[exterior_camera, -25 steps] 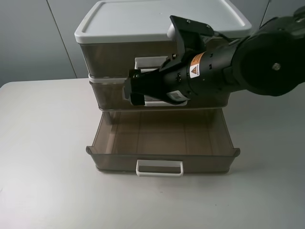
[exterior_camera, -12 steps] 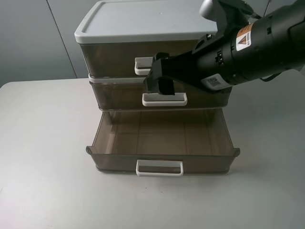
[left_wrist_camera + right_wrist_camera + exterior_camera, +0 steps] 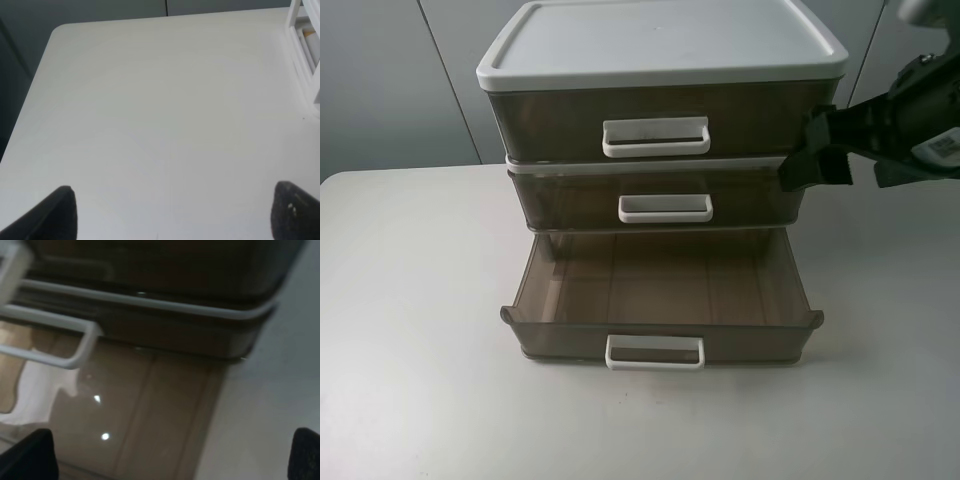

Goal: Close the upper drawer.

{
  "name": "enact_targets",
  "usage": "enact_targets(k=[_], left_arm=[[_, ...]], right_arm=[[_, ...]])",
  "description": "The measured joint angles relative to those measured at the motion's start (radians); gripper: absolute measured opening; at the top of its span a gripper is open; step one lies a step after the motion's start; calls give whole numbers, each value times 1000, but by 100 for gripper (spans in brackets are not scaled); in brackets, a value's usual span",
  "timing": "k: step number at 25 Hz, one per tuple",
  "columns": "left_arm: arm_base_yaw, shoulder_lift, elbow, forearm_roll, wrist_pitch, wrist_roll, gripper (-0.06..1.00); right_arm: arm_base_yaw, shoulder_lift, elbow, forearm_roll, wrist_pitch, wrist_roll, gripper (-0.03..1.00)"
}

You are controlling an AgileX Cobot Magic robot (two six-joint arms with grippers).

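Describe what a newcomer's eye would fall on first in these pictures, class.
The three-drawer cabinet stands on the white table, and its bottom drawer juts wide open and empty toward the camera. The upper drawer and middle drawer above it sit shut. The black right gripper hangs open beside the cabinet's right edge.

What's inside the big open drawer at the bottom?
Nothing shows in the bottom drawer, just its bare brown floor. Its front wall hides the strip right behind it.

1 drawer unit (image 3: 516,165), 3 drawers (image 3: 660,285): 2 shut, 1 pulled out; 3 white handles (image 3: 656,137), 1 white lid (image 3: 660,40), 1 table (image 3: 410,330), 1 right gripper (image 3: 810,150) in the high view
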Motion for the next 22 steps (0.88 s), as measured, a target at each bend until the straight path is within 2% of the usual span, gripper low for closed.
enact_targets(k=[5, 12, 16, 22], left_arm=[[0, 0, 0, 0, 0, 0, 74], [0, 0, 0, 0, 0, 0, 74], [0, 0, 0, 0, 0, 0, 74], [0, 0, 0, 0, 0, 0, 74]], right_arm=[[-206, -19, 0, -61, 60, -31, 70], [-426, -97, 0, -52, 139, -89, 70], [-452, -201, 0, -6, 238, -143, 70], [-452, -452, 0, -10, 328, -173, 70]])
